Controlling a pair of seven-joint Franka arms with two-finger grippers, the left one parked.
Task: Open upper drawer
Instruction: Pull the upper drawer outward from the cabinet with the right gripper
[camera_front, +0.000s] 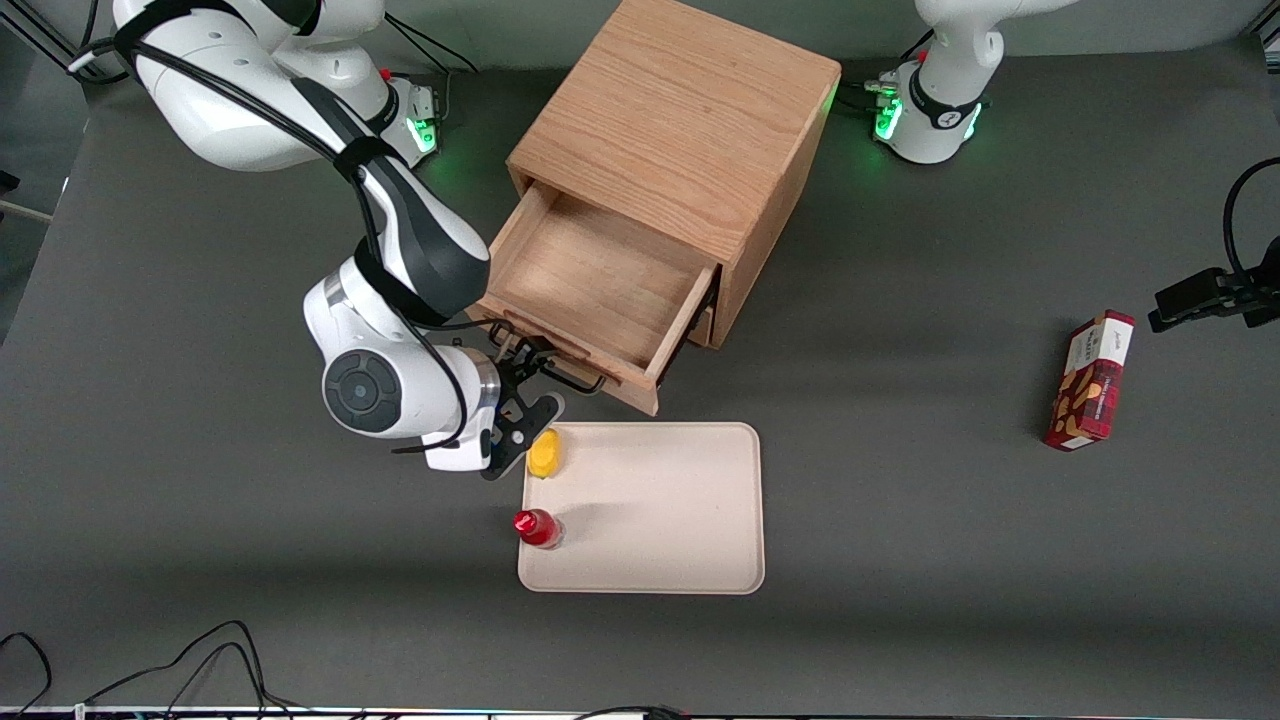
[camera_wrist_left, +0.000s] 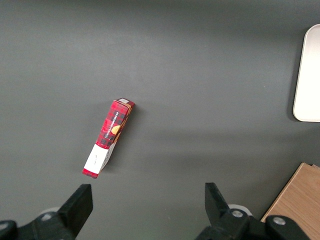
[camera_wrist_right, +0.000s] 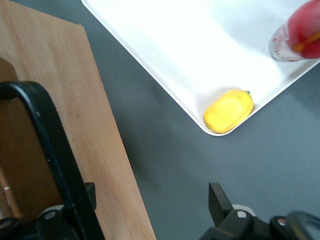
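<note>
The upper drawer (camera_front: 600, 285) of the light oak cabinet (camera_front: 680, 120) stands pulled well out, its bare wooden inside showing. Its thin black wire handle (camera_front: 565, 375) faces the tray. My right gripper (camera_front: 525, 387) is at the drawer's front, at the handle, with its fingers open. In the right wrist view the gripper (camera_wrist_right: 152, 197) straddles the drawer's handle. One finger (camera_wrist_right: 90, 194) is by the black handle (camera_wrist_right: 50, 145), the other (camera_wrist_right: 217, 197) is over the grey table. Nothing is gripped. Only a sliver of the lower drawer (camera_front: 706, 322) shows.
A beige tray (camera_front: 660, 510) lies just in front of the open drawer, holding a yellow lemon-shaped thing (camera_front: 545, 453) and a red bottle (camera_front: 537, 528); both show in the right wrist view (camera_wrist_right: 229, 111) (camera_wrist_right: 297, 35). A red box (camera_front: 1090, 380) lies toward the parked arm's end.
</note>
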